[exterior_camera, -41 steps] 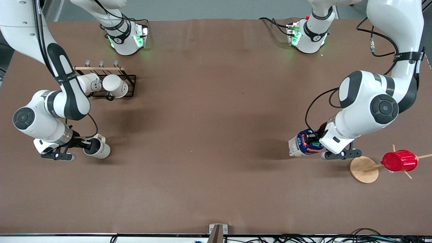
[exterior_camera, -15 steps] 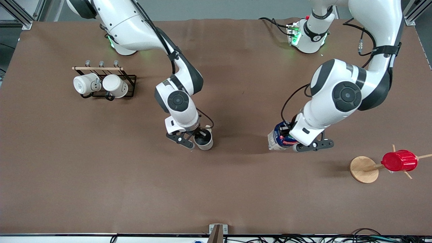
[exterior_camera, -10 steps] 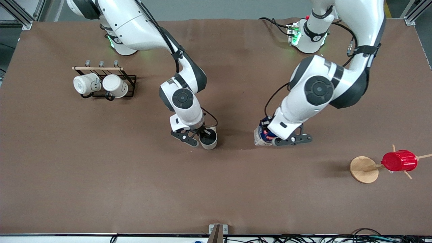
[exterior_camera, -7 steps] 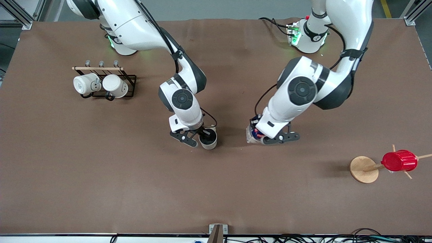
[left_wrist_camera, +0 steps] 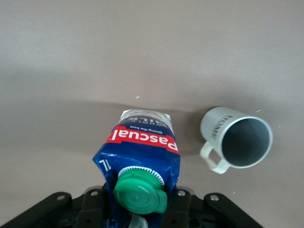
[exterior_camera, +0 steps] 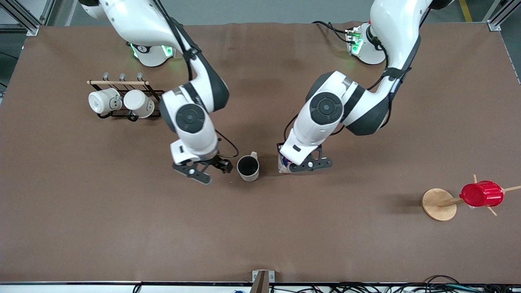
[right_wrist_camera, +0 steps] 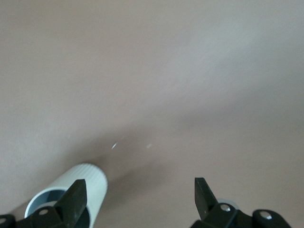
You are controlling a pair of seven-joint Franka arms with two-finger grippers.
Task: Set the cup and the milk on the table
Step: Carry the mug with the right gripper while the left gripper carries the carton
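A big brown table (exterior_camera: pixel 122 228) fills nearly the whole front view, with the two robot bases along its top edge. The cup (exterior_camera: pixel 248 167) stands upright on the table just below the middle of the frame, with its dark inside showing and nothing touching it. The right gripper (exterior_camera: pixel 215 167) sits just beside the cup, at the cup's left in the frame, with its jaws spread wide and holding nothing. The milk (exterior_camera: pixel 285 165) is just to the right of the cup in the frame, mostly hidden under the left arm. The left gripper (exterior_camera: pixel 303 165) is clamped tight on the milk near its top. In the upper left of the frame two white mugs (exterior_camera: pixel 122 102) lie in a black rack (exterior_camera: pixel 156 97). In the lower right a red cup (exterior_camera: pixel 481 193) hangs on a wooden stand (exterior_camera: pixel 437 205). The milk and the cup are very near each other, so I think the carton could bump the cup when it is set down. The carton could also tip over if the jaws let go before it sits flat. The left wrist view shows things the front view hides: the green cap (left_wrist_camera: pixel 140 194), the red label, and a bit of space between the milk and the cup. The right wrist view shows the wide jaws and most of the cup.
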